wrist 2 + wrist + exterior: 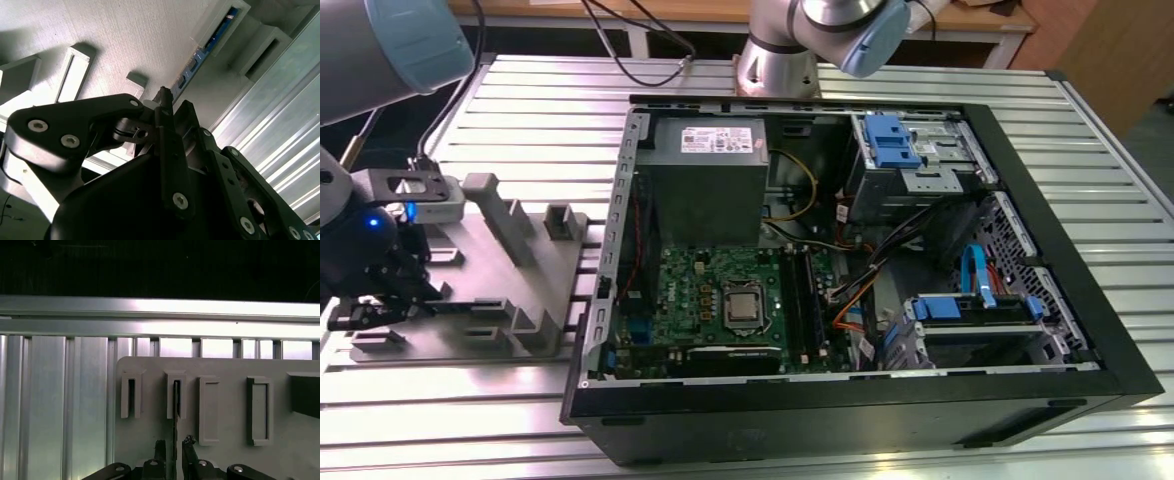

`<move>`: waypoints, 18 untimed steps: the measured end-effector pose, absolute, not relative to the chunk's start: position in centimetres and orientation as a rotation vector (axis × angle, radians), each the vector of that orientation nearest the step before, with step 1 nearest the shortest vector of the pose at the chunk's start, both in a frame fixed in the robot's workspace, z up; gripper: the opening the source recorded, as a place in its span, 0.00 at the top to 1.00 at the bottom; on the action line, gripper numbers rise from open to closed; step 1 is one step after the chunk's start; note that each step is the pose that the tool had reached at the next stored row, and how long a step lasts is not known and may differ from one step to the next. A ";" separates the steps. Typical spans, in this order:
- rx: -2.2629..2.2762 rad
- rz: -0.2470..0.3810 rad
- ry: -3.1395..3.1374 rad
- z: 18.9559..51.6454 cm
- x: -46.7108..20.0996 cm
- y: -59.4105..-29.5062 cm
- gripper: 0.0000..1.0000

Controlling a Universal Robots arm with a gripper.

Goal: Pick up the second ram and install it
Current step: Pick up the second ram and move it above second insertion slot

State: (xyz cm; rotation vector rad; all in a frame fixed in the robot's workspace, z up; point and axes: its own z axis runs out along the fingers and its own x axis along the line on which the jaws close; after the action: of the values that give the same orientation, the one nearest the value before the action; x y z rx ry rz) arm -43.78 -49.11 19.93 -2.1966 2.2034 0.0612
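Pick-up step, judging by the pose. At the exterior view's left, the black two-finger gripper [380, 305] sits low over the grey slotted plastic holder [507, 300]. Its jaws are narrow and straddle the thin blue second ram stick [176, 400], which stands in a holder slot. Probably needs a square pinch. The open black computer case [854, 410] is to the right.

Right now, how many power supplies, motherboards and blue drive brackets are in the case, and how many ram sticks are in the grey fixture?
Grey power supply: 1
Green motherboard: 1
Blue drive brackets: 2
Ram stick in the grey fixture: 1
Total: 5
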 end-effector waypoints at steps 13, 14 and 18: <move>-2.197 0.061 2.203 20.0 -43.2 -49.1 0.77; -2.197 0.061 2.203 20.0 -43.2 -49.1 0.84; -2.197 0.061 2.203 20.0 -43.2 -49.1 0.84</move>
State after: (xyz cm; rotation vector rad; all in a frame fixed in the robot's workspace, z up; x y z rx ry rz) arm -43.18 -49.11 20.00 -2.1967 2.2034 0.0614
